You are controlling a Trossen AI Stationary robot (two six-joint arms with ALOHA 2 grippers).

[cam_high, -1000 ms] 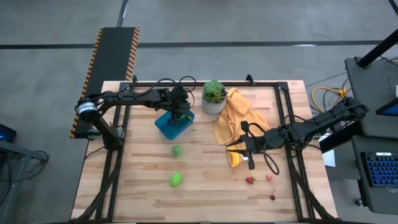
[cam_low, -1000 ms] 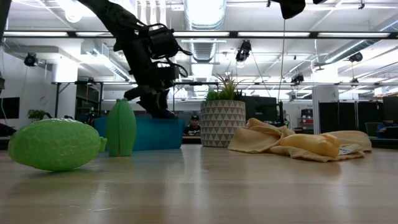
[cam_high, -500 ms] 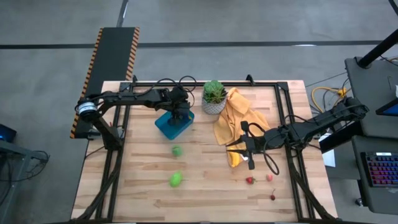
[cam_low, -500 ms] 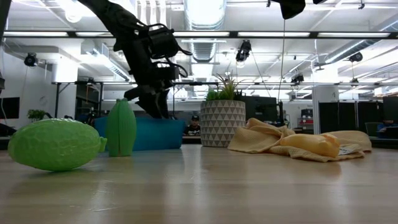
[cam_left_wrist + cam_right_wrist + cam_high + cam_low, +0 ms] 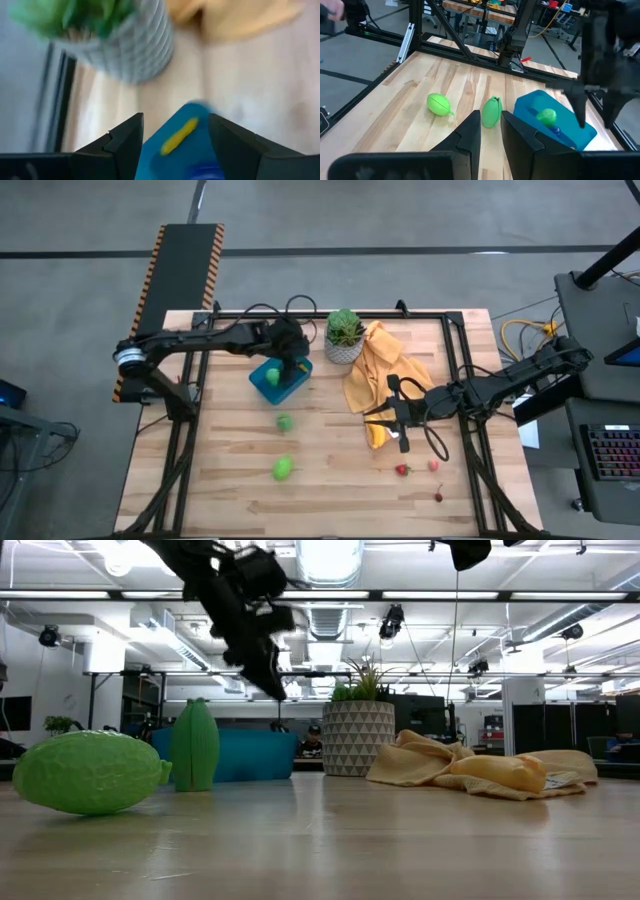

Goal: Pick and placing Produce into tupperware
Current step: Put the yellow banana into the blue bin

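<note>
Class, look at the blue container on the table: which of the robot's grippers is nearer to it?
The left. The left gripper hangs just above the container, open and empty. The right gripper waits far across the table, beside the yellow cloth.

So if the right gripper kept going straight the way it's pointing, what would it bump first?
Probably the upright green vegetable, which stands right in line beyond the right gripper. The blue tupperware sits just beside that line. Depth is hard to judge.

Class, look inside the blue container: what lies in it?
Inside the blue container lie a round green piece and a yellow piece. A small dark blue thing shows too. The container's wall and the left arm above hide part of its floor.
</note>
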